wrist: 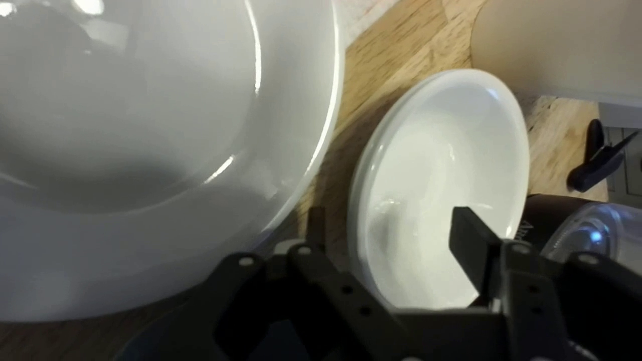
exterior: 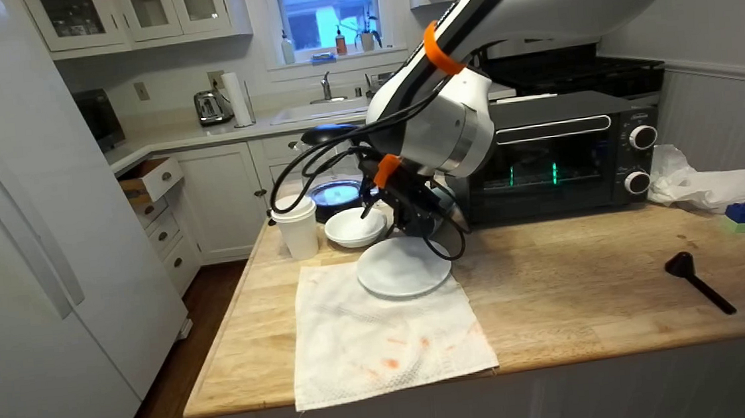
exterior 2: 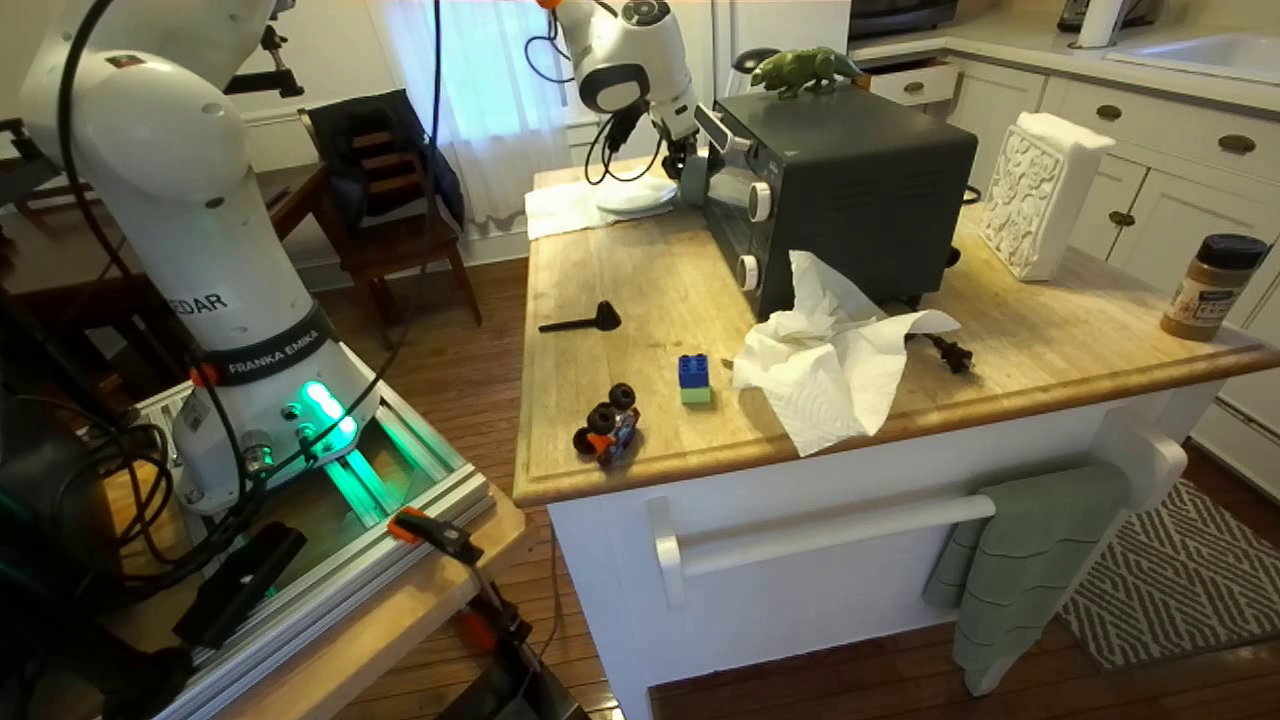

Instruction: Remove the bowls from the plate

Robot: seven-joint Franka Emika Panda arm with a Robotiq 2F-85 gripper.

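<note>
Black fingers of the Robotiq gripper (wrist: 389,225) crowd the bottom of the wrist view, spread well apart. One fingertip, near the centre of that frame, shows in the gap between the glossy white dinner plate (wrist: 200,110) and the white ceramic bowls (wrist: 446,175); the other, farther right, hangs over the hollow of the upper bowl, so the bowls' rim lies between the two. Whether either finger touches the rim I cannot tell. Two rims show, one nested in the other, and the bowls stand on the wooden countertop (wrist: 396,55) just beside the plate. A cream-white cup (wrist: 556,45) fills the upper right corner.

In an exterior view the plate sits at centre, partly on a stained pale cloth (exterior: 370,342), with the bowls above and to its left. A black toaster oven (exterior: 561,154) stands right of the Panda arm (exterior: 433,131); in an exterior view a green toy dinosaur (exterior 2: 805,72) rests on top of it.
</note>
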